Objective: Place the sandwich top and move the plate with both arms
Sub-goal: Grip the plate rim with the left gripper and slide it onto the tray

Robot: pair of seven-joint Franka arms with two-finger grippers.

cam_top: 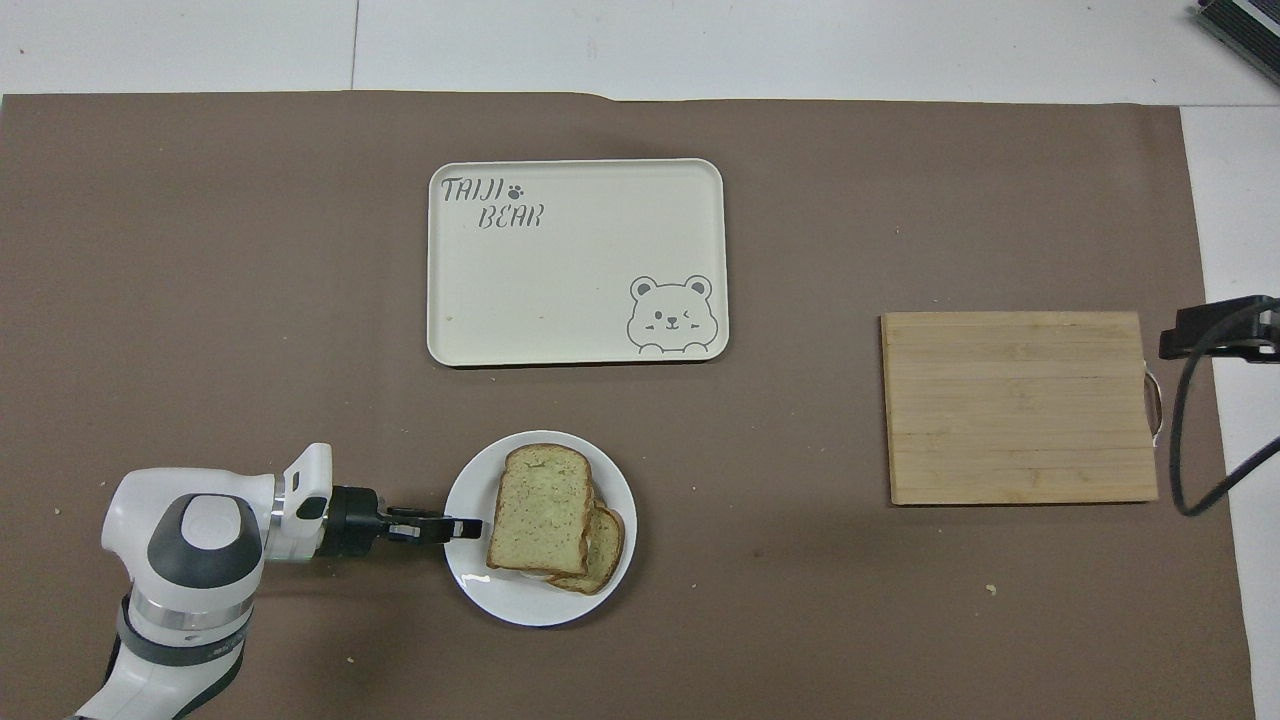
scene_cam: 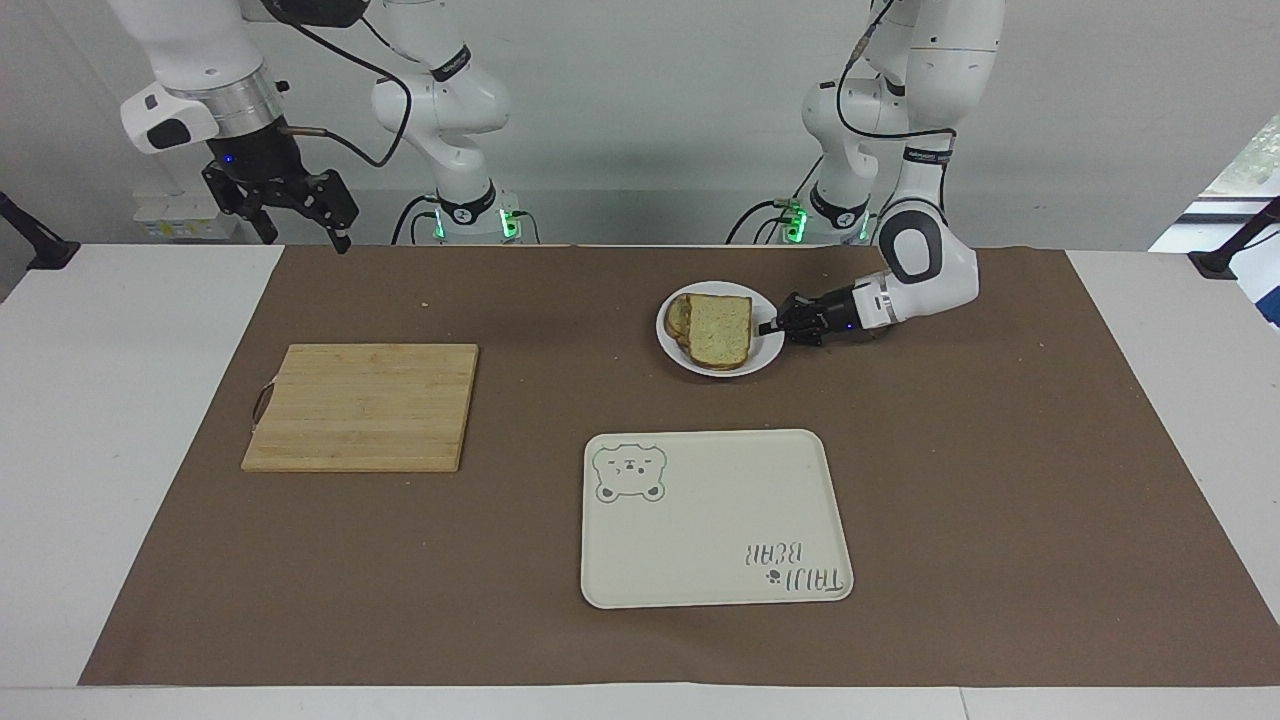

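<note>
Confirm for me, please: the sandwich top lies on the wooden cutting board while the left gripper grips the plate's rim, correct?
Not quite. In the overhead view the sandwich top lies on the plate, over the lower slice; the cutting board is bare. The left gripper does grip the plate's rim.

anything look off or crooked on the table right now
Only slightly: the sandwich top sits skewed on the slice beneath, which pokes out at one side on the plate. A few crumbs dot the brown mat.
</note>
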